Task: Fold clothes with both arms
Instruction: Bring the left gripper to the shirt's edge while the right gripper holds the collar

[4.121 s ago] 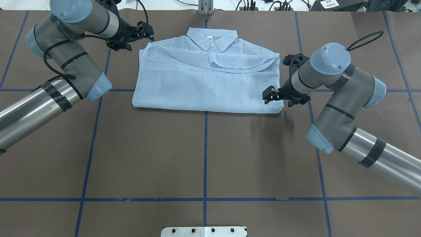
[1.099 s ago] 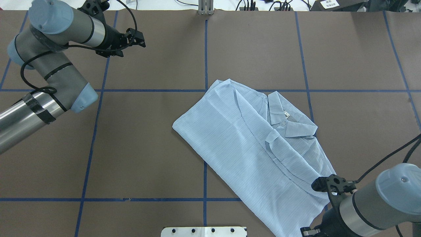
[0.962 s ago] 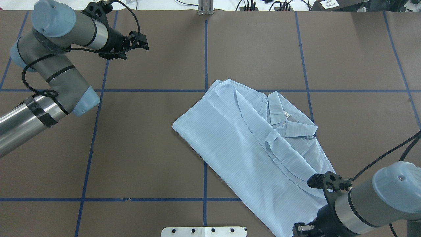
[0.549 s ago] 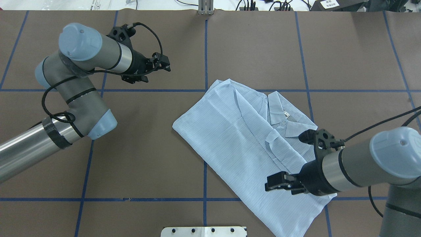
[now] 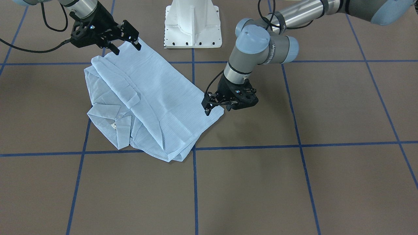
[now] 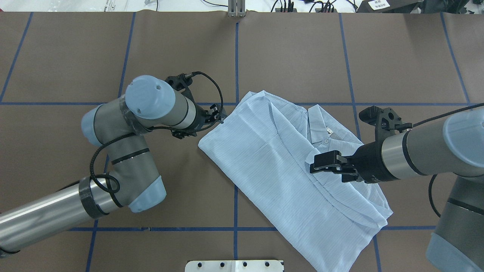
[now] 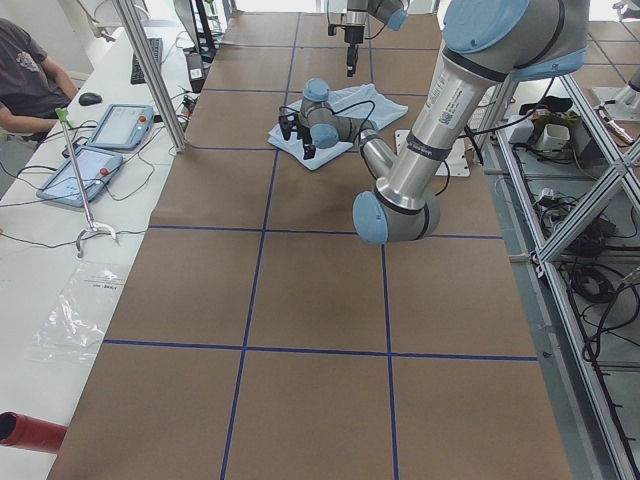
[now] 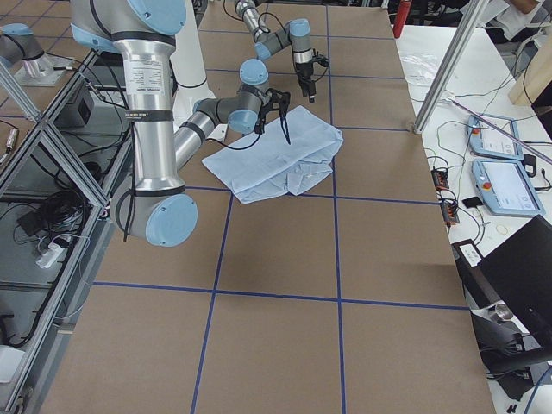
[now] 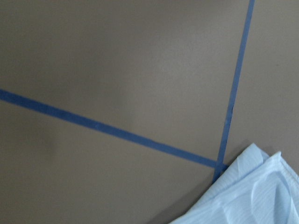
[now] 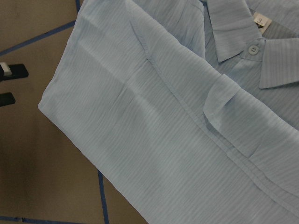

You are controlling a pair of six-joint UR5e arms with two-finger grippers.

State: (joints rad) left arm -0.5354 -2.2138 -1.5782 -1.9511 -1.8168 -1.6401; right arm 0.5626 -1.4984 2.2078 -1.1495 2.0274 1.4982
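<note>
The light blue shirt lies folded and diagonal on the brown table, collar toward the right. It also shows in the front view and fills the right wrist view. My left gripper is open and empty just beside the shirt's left edge, low near the table. Its two fingertips show apart in the right wrist view. My right gripper is open and empty, held above the shirt. A shirt corner shows in the left wrist view.
The white pedestal base stands at the robot's side, its plate near the shirt's lower end. Blue tape lines grid the table. Tablets and cables lie on a side bench past the far edge.
Four seconds ago the shirt lay square at the far middle; over the last second it has stayed still. My left gripper moved to its left edge; my right gripper moved forward over it.
</note>
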